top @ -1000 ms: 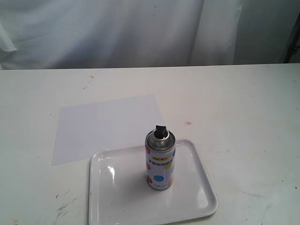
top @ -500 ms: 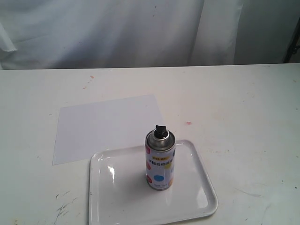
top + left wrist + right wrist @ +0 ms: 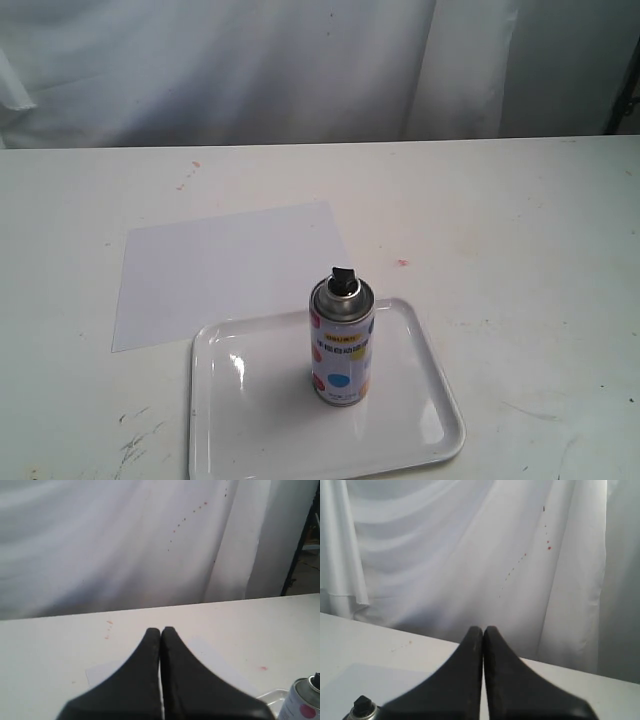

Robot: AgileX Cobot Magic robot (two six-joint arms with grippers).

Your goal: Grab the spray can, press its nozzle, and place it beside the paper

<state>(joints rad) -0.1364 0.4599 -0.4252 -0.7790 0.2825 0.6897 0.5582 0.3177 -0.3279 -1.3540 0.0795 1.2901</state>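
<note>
On the white table (image 3: 520,220), thin bluish-white paper (image 3: 225,270) lies left of and beyond the glossy white rimmed tray (image 3: 440,420), the dotted white spray can (image 3: 341,350) with black nozzle (image 3: 343,280) stands upright on that tray, and the black left gripper (image 3: 160,630) and right gripper (image 3: 483,629) are both pressed together.

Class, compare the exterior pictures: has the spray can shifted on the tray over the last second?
No. The spray can stands upright at the same spot, judged against the far rim of the tray.

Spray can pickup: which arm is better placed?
Right, marginally. The spray can stands on the tray just right of centre. The left gripper and right gripper are both shut, neither in the exterior view.
</note>
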